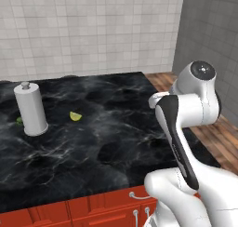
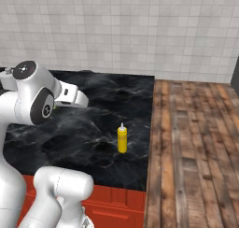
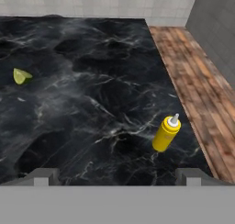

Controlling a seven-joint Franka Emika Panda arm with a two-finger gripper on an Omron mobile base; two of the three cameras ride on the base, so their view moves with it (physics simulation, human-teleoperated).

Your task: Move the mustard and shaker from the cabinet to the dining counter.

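One of your two items is delivered: the mustard [image 3: 165,134] stands upright on the counter [image 3: 92,90]. Your tool [image 3: 117,175] hangs above, fingers apart, empty; the shaker remains to fetch.

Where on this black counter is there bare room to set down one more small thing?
The widest bare stretch of the dining counter lies between the lime wedge and the mustard. It is tighter by the paper-towel roll, and between the mustard and the edge by the wooden floor.
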